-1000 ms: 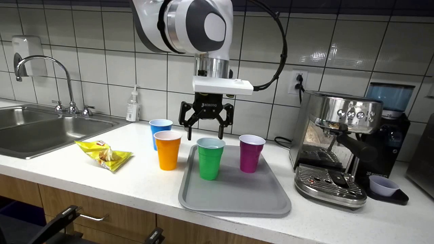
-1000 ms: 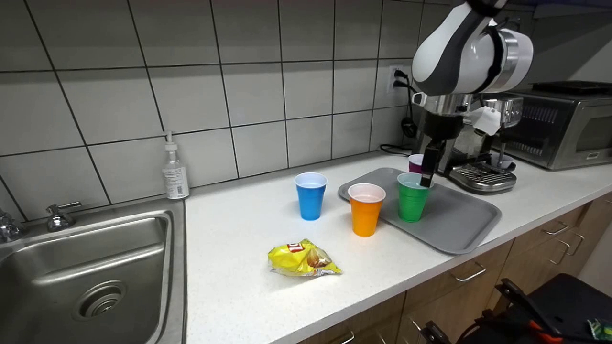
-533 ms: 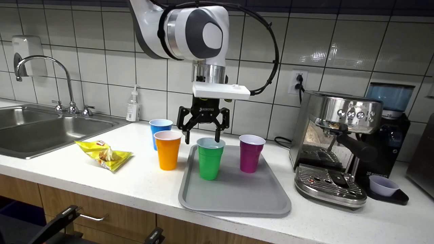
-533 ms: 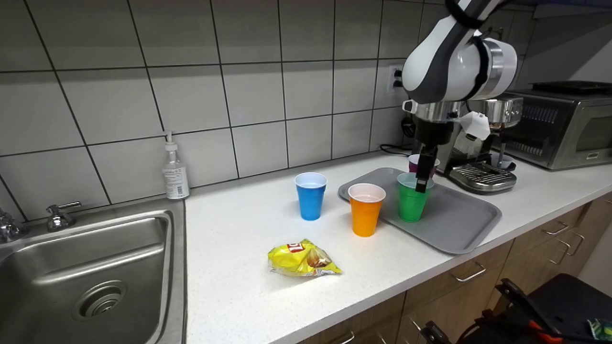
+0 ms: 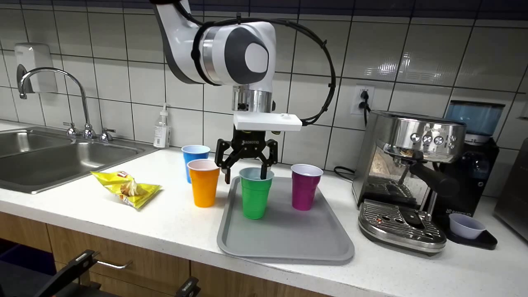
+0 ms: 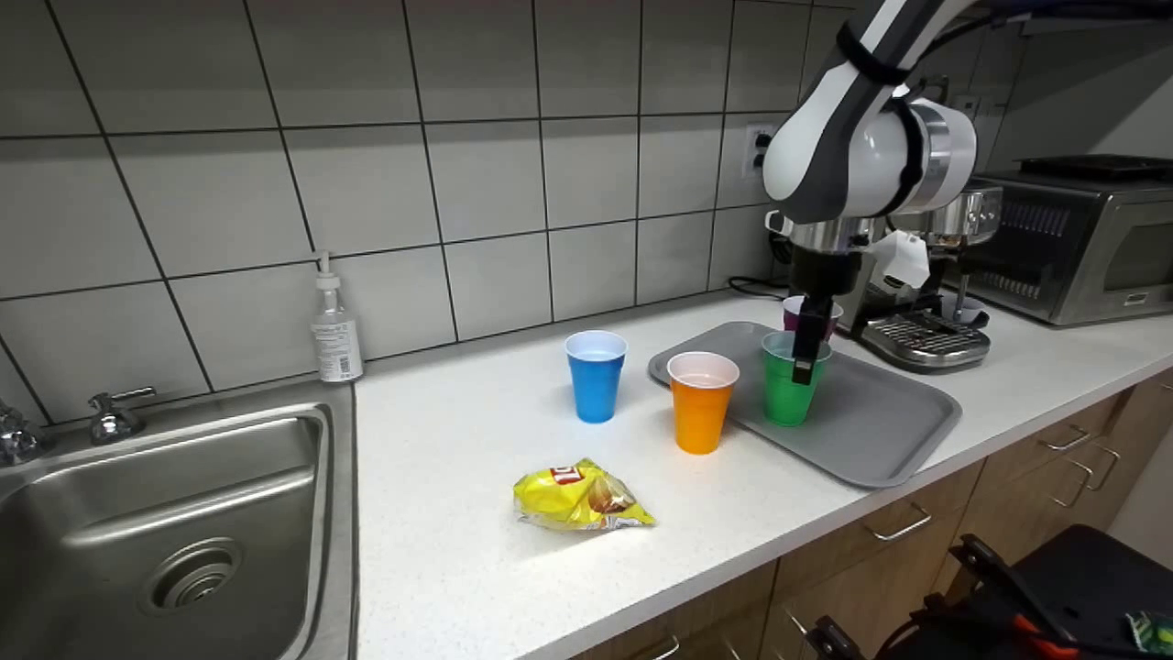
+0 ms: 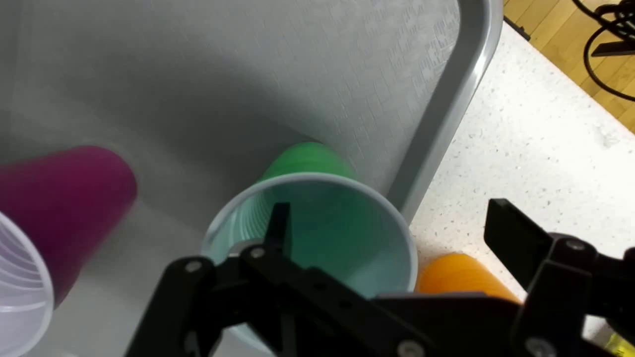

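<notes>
My gripper points down, open, over the green cup and holds nothing. In the wrist view, one finger of the gripper is in the mouth of the green cup. The other finger is outside, on the side of the orange cup. I cannot tell whether a finger touches the cup wall. The green cup stands upright on the grey tray. A purple cup stands on the tray too. The orange cup and a blue cup stand on the counter beside the tray.
A yellow snack bag lies on the counter near the sink. A soap bottle stands by the wall. An espresso machine stands beside the tray. A microwave shows farther along the counter.
My gripper has moved down, and slightly toward the orange cup, so one finger now dips into the green cup's mouth. The fingers stay open. The cups, tray and bag have not moved.
</notes>
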`<action>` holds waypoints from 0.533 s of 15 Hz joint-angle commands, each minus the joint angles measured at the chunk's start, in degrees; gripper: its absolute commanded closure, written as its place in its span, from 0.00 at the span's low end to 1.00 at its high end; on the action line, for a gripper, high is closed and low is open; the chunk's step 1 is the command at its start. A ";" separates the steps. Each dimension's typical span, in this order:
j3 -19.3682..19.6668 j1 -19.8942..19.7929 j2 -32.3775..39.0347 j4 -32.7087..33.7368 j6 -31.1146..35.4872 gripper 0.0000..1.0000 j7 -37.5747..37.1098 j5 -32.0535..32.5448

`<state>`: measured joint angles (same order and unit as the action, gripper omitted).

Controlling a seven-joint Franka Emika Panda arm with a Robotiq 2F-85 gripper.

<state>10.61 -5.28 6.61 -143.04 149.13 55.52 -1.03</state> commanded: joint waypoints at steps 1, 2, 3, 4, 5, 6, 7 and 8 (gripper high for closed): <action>-2.31 -2.22 1.38 1.28 1.12 0.00 1.08 -0.42; -2.47 -2.32 1.51 1.32 1.21 0.00 1.16 -0.46; -2.66 -2.43 1.60 1.39 1.18 0.25 1.34 -0.54; -2.90 -2.57 1.69 1.48 1.12 0.26 1.47 -0.60; -3.09 -2.72 1.76 1.51 1.14 0.34 1.48 -0.68; -3.18 -2.80 1.83 1.55 1.16 0.42 1.43 -0.69; -3.29 -2.89 1.86 1.54 1.18 0.51 1.43 -0.67; -3.37 -2.97 1.86 1.51 1.25 0.58 1.41 -0.59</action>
<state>8.96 -6.29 7.76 -142.51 149.90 55.52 -1.03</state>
